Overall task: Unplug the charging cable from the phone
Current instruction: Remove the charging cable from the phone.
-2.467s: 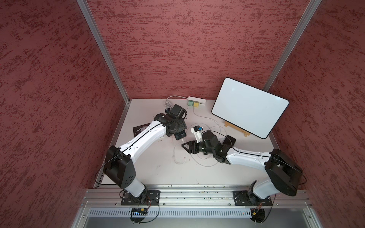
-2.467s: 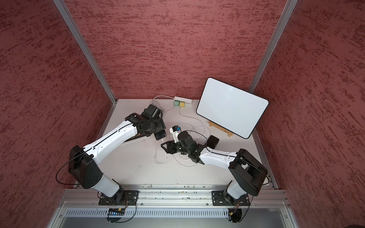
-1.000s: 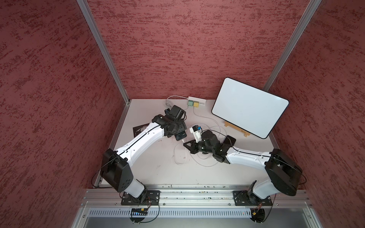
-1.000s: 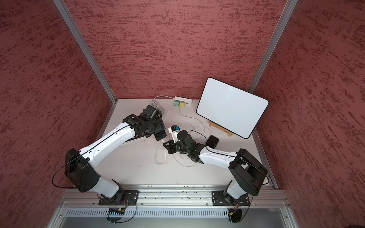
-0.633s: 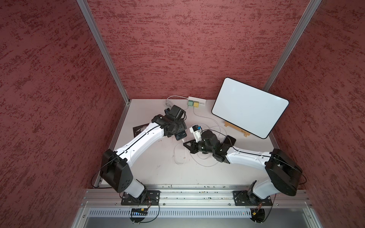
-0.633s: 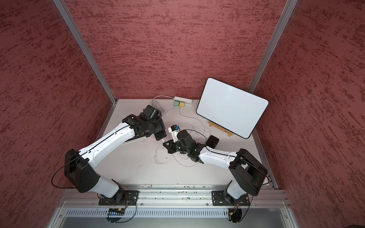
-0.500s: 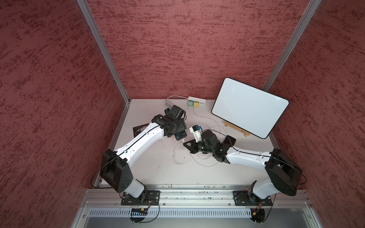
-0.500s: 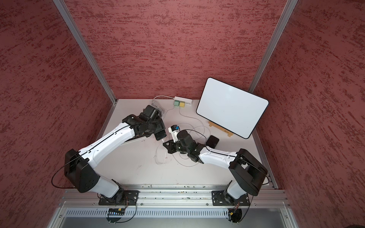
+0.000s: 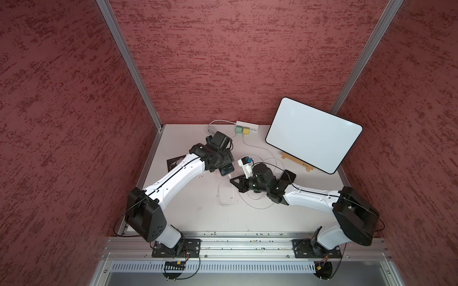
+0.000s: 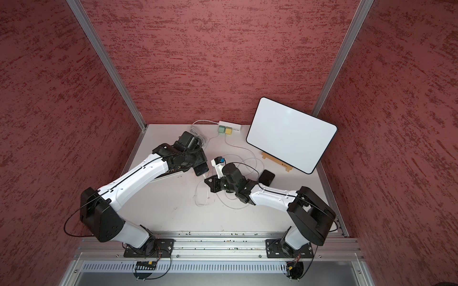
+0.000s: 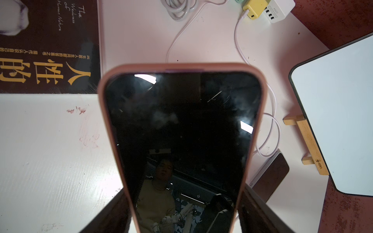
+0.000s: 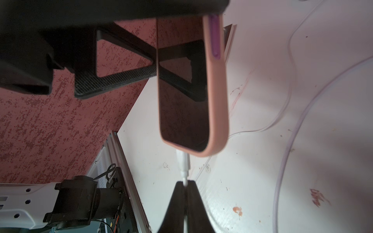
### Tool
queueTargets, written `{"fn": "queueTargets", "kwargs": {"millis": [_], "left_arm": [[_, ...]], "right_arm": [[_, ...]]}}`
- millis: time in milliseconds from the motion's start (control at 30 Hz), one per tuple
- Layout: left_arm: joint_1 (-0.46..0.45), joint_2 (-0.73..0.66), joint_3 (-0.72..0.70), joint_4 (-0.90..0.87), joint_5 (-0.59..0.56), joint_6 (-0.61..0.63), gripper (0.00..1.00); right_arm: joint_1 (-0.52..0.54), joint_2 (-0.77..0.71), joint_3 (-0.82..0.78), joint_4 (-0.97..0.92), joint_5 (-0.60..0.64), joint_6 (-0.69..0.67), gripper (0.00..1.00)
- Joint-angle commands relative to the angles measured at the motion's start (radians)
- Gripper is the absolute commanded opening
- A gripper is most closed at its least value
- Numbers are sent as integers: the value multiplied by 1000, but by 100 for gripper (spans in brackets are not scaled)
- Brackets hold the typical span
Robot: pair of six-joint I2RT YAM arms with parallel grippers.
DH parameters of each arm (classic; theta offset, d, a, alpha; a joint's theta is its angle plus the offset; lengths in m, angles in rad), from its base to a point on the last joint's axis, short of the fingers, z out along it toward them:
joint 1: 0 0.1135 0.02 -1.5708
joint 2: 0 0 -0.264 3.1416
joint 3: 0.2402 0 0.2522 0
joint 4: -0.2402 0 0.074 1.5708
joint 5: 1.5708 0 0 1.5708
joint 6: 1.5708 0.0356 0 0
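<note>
The phone (image 11: 181, 131), black-screened in a pink case, hangs above the table with my left gripper (image 11: 182, 188) shut on its two long edges. It shows in both top views (image 9: 226, 169) (image 10: 201, 169). In the right wrist view the phone (image 12: 193, 90) points its lower end down, and the white plug (image 12: 182, 161) of the charging cable sits in that end. My right gripper (image 12: 184, 182) is shut on the cable just behind the plug. From there the cable (image 9: 224, 195) runs down in loops on the table.
A second dark phone (image 9: 287, 175) lies by the right arm. A white board (image 9: 313, 138) leans on a wooden stand (image 11: 308, 145) at the back right. A power strip (image 9: 246, 128) with green and yellow chargers sits at the back wall. A dark book (image 11: 48, 46) lies under the left arm.
The left arm's elbow swung slightly left early on. Over the last second both arms, the phone and the cable stay where they were.
</note>
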Motion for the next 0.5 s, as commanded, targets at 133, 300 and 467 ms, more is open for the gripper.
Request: {"fn": "queueTargets", "kwargs": {"millis": [133, 300, 467], "left_arm": [[8, -37, 7, 38, -2, 8, 53], [11, -38, 7, 37, 0, 10, 52], [15, -40, 3, 35, 0, 10, 53]], "right_arm": [[9, 8, 17, -4, 13, -8, 1], [9, 9, 13, -2, 11, -7, 1], [9, 11, 10, 2, 7, -4, 1]]}}
